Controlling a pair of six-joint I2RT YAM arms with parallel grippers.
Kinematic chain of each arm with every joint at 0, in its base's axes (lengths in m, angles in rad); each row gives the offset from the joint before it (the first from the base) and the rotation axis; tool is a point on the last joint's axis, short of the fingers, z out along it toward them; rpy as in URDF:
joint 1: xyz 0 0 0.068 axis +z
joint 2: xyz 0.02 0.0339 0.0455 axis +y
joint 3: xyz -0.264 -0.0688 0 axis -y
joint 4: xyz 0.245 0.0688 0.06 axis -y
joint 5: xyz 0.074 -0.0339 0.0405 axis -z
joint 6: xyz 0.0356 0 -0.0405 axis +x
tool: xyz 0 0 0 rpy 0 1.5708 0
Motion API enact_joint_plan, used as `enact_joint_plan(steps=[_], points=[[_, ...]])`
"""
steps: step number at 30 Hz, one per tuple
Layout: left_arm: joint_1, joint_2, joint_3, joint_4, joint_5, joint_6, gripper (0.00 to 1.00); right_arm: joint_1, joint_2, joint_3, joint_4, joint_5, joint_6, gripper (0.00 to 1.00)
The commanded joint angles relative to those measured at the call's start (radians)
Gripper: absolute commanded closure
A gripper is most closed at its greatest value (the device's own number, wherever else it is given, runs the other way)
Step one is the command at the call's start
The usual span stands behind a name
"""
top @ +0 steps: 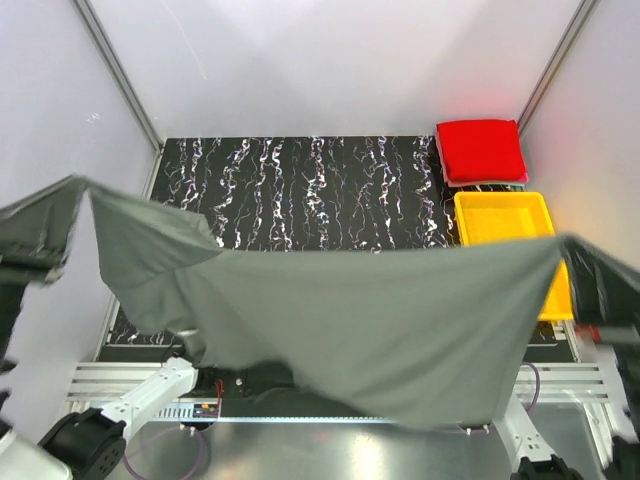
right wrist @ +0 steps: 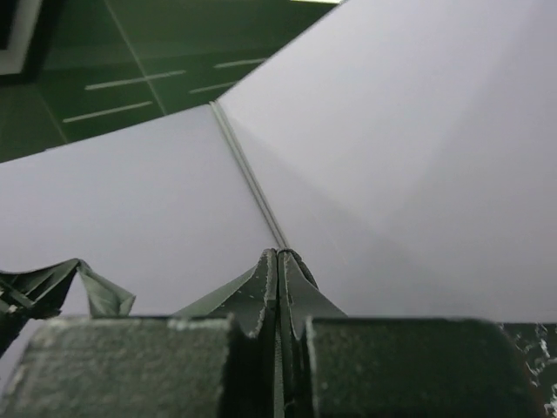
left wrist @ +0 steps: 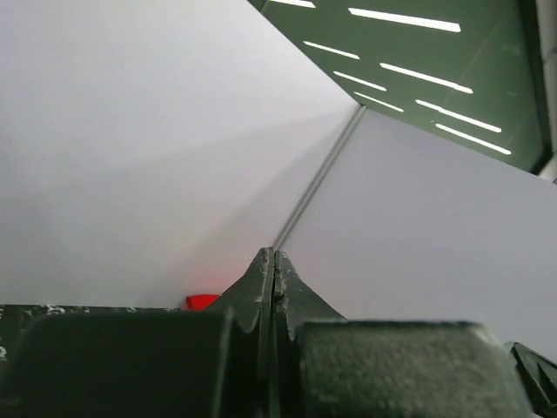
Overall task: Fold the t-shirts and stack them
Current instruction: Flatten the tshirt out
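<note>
The dark grey t-shirt [top: 350, 320] hangs spread wide in the air above the near part of the table, stretched between both arms. Its left corner [top: 50, 215] is draped over my left gripper [left wrist: 274, 261], whose jaws are pressed shut. Its right corner [top: 595, 265] covers my right gripper [right wrist: 278, 261], also shut, with grey cloth [right wrist: 52, 287] hanging to the left in that view. A bright red folded t-shirt [top: 480, 148] lies at the back right corner on a pink edge [top: 490, 182]. The red t-shirt [left wrist: 202, 301] peeks past the left fingers.
A yellow plastic tray [top: 502, 205] sits at the right side of the black marbled tabletop [top: 310, 190], just in front of the red shirt and partly hidden by the hanging cloth. White walls enclose the table on three sides.
</note>
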Motion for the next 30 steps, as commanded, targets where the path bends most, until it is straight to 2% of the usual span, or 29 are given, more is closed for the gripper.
enact_joint_plan(steps=[1, 4, 5, 7, 8, 10, 11, 12, 15, 16, 18, 19, 22, 25, 30], points=[[0.003, 0.145, -0.080, 0.018, -0.049, 0.114, 1.00, -0.005, 0.164, -0.098, 0.011, 0.081, -0.059, 1.00], [0.003, 0.198, -0.251, 0.113, -0.178, 0.183, 1.00, -0.004, 0.238, -0.242, 0.125, 0.114, -0.094, 1.00], [0.003, 0.218, -0.356, 0.152, -0.208, 0.200, 1.00, -0.004, 0.277, -0.323, 0.160, 0.117, -0.102, 1.00], [0.003, 0.244, -0.454, 0.276, -0.280, 0.243, 1.00, -0.004, 0.314, -0.417, 0.278, 0.116, -0.105, 1.00], [0.003, 0.276, -0.535, 0.316, -0.300, 0.260, 1.00, -0.004, 0.346, -0.530, 0.333, 0.099, -0.105, 1.00], [0.003, 0.323, -0.613, 0.435, -0.366, 0.315, 1.00, -0.004, 0.398, -0.659, 0.528, 0.043, -0.067, 1.00], [0.003, 0.379, -0.685, 0.472, -0.389, 0.334, 1.00, -0.004, 0.419, -0.800, 0.600, 0.017, -0.043, 1.00], [0.006, 0.411, -0.718, 0.527, -0.419, 0.351, 1.00, -0.004, 0.442, -0.866, 0.772, -0.002, 0.005, 1.00], [0.072, 0.571, -0.808, 0.644, -0.392, 0.362, 1.00, -0.004, 0.602, -1.014, 0.998, 0.030, 0.047, 1.00], [0.092, 0.665, -0.819, 0.672, -0.371, 0.357, 1.00, -0.004, 0.721, -1.020, 1.043, 0.030, 0.045, 1.00], [0.127, 0.775, -0.789, 0.723, -0.295, 0.345, 1.00, -0.004, 0.860, -0.970, 1.132, 0.010, 0.045, 1.00], [0.153, 0.874, -0.764, 0.727, -0.276, 0.346, 1.00, -0.004, 0.991, -0.936, 1.148, -0.001, 0.045, 1.00], [0.180, 1.052, -0.591, 0.730, -0.234, 0.377, 1.00, -0.005, 1.199, -0.777, 1.162, -0.050, 0.047, 1.00], [0.207, 1.200, -0.423, 0.701, -0.196, 0.394, 1.00, -0.010, 1.348, -0.585, 1.150, -0.062, 0.038, 1.00], [0.267, 1.369, -0.214, 0.687, -0.088, 0.348, 1.00, -0.025, 1.547, -0.356, 1.116, -0.128, 0.039, 1.00]])
